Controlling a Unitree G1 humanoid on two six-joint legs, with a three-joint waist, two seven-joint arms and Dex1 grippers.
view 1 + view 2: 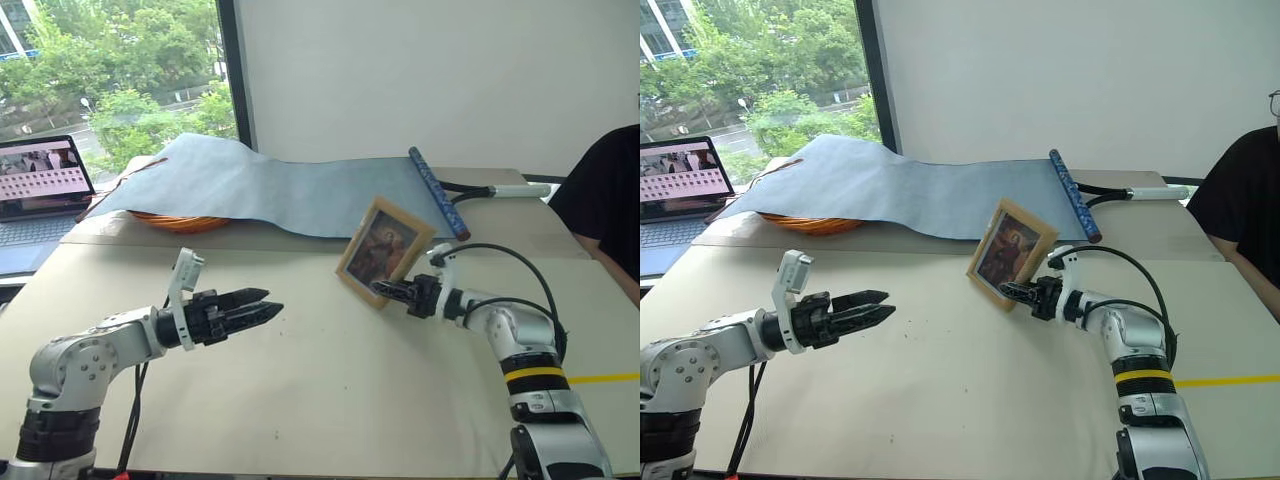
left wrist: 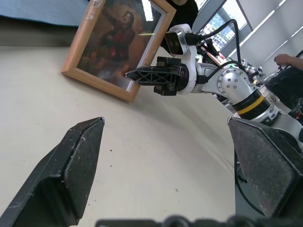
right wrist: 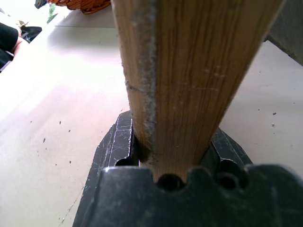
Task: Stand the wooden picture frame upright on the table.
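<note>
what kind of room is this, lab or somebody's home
Probably an office or lab, not a home: a big beige table beside a large window over trees, an open laptop at its edge, and a person seated alongside.

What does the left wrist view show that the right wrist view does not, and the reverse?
Left wrist view alone: the painted portrait face of the small light-wood picture frame, the right gripper seen from outside clamping the frame's side edge, and the open left gripper.

Right wrist view alone: the frame's bare wooden edge close up, wedged between two black fingers, and an orange woven basket far off.

Both: the frame, the matte beige table.
</note>
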